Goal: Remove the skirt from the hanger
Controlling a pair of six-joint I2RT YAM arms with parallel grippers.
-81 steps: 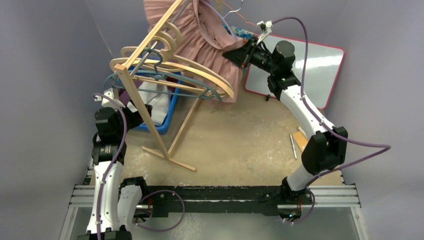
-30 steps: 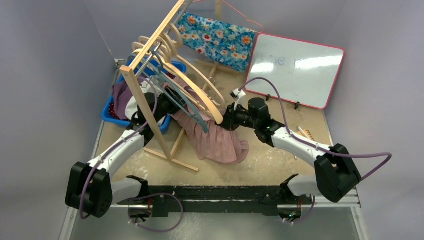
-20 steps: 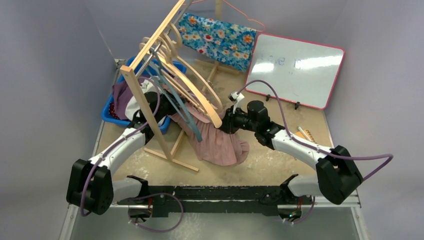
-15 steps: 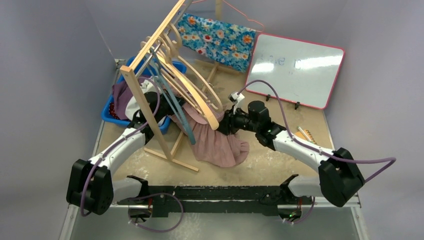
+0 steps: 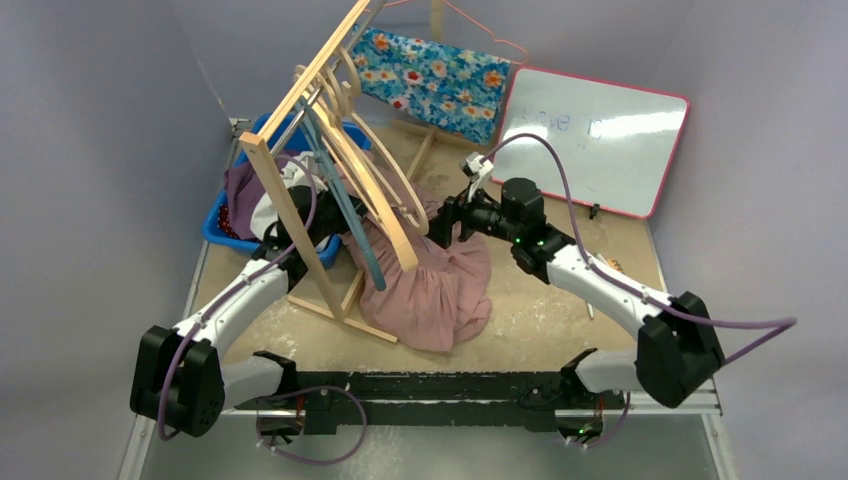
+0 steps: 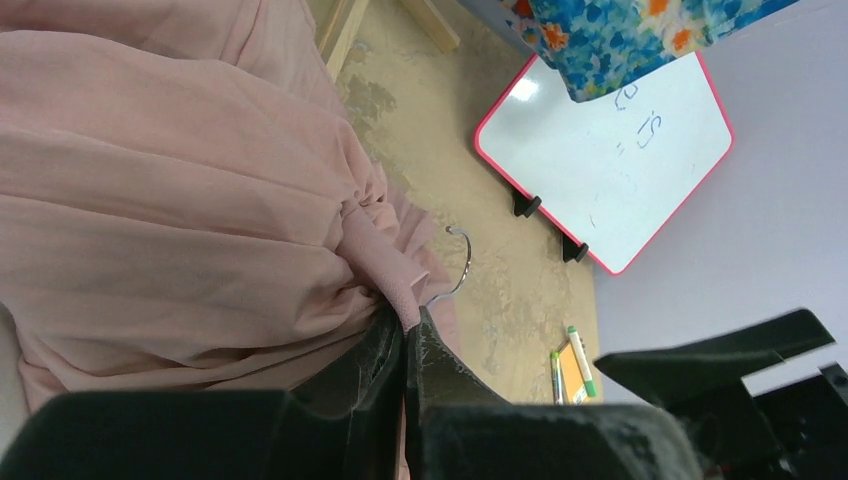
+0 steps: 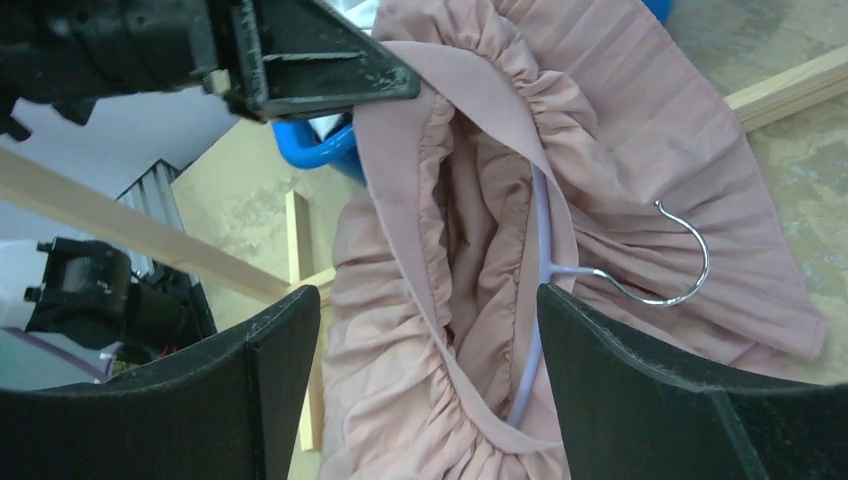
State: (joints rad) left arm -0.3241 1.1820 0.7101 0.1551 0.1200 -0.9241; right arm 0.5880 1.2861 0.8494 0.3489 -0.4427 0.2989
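The pink skirt (image 5: 432, 285) lies in a heap on the table beside the rack's foot. A lavender hanger (image 7: 541, 300) with a metal hook (image 7: 683, 270) still sits inside its waistband; the hook (image 6: 462, 262) also shows in the left wrist view. My left gripper (image 6: 405, 335) is shut on a fold of the waistband, and from above it (image 5: 330, 232) is partly hidden behind the rack. My right gripper (image 7: 425, 300) hovers open over the skirt's waist opening, touching nothing. It stands (image 5: 437, 222) at the skirt's far edge.
A tilted wooden rack (image 5: 300, 120) with several wooden hangers stands over the left arm. A blue bin (image 5: 228, 218) of clothes sits behind it. Floral cloth (image 5: 435, 75) hangs at the back, a whiteboard (image 5: 595, 135) leans at the back right, and markers (image 5: 603, 268) lie by the right arm.
My right gripper opened, let go of the skirt and now hovers just over it. The left gripper closed on the waistband. The skirt slumped flatter and the rack's hangers swung.
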